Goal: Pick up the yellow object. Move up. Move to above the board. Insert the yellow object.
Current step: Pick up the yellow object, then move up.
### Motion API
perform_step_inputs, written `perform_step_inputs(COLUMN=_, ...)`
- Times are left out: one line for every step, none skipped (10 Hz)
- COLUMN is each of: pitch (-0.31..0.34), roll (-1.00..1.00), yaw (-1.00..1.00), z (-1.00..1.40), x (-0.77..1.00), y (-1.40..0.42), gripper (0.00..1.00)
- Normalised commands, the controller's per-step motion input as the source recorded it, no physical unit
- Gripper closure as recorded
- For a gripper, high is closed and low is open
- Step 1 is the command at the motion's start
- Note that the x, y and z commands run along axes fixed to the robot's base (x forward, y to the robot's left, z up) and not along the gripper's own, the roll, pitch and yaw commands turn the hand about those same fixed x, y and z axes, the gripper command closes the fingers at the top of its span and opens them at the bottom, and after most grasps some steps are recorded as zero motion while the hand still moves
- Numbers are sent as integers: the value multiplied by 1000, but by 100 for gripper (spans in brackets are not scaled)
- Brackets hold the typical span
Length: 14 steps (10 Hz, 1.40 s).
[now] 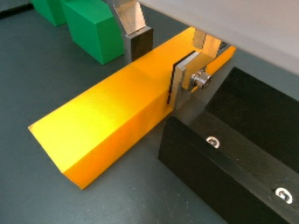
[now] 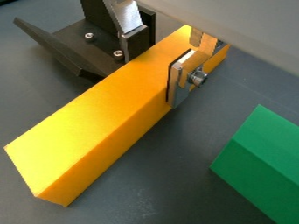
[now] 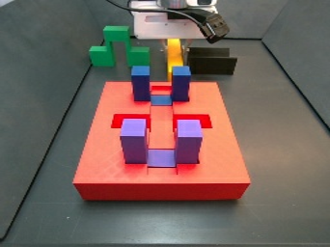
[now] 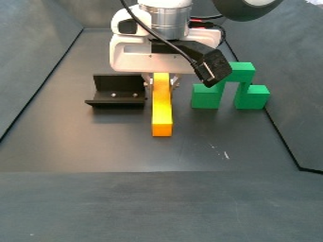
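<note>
Long smooth yellow-orange rectangular bar [image 1: 111, 114] showing plain and unpatterned, silver-plated, dark-padded gripper [image 1: 167, 59] gleaming over it, large flat red square board [image 3: 161, 145] carrying blue-purple upright posts [image 3: 135, 145], green stepped block [image 4: 228, 86] sitting matte, black U-shaped fixture [image 4: 116, 92] showing silver screws.

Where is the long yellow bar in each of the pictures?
Wrist view: the yellow object runs across the middle, gripper around its far end.
Wrist view: again across the middle.
Side view: only a strip shows, behind the board.
Side view: centre, lying on the floor.
Shared landmark: the green block beside it.
</note>
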Motion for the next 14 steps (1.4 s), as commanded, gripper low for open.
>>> perform_step_inputs(pitch=0, roll=0, yaw=0, z=0, x=0, y=0, gripper=100)
perform_step_inputs(pitch=0, roll=0, yaw=0, z=0, x=0, y=0, gripper=100)
perform_step_inputs(pitch=0, roll=0, yaw=0, z=0, x=0, y=0, gripper=100)
perform_step_inputs(pitch=0, roll=0, yaw=0, z=0, x=0, y=0, gripper=100)
perform_step_inputs(pitch=0, roll=0, yaw=0, z=0, x=0, y=0, gripper=100)
perform_step_inputs(pitch=0, roll=0, yaw=0, z=0, x=0, y=0, gripper=100)
perform_step_inputs(pitch=0, roll=0, yaw=0, z=0, x=0, y=0, gripper=100)
perform_step_inputs(pitch=0, roll=0, yaw=0, z=0, x=0, y=0, gripper=100)
perform_step_inputs(pitch=0, roll=0, yaw=0, z=0, x=0, y=0, gripper=100)
perform_step_inputs(pitch=0, roll=0, yaw=0, z=0, x=0, y=0, gripper=100)
perform_step_inputs(pitch=0, roll=0, yaw=0, z=0, x=0, y=0, gripper=100)
perform_step_inputs(pitch=0, roll=0, yaw=0, z=0, x=0, y=0, gripper=100)
perform_step_inputs(pitch=0, roll=0, yaw=0, z=0, x=0, y=0, gripper=100)
perform_step_inputs(pitch=0, roll=0, yaw=0, z=833, x=0, y=0, gripper=100)
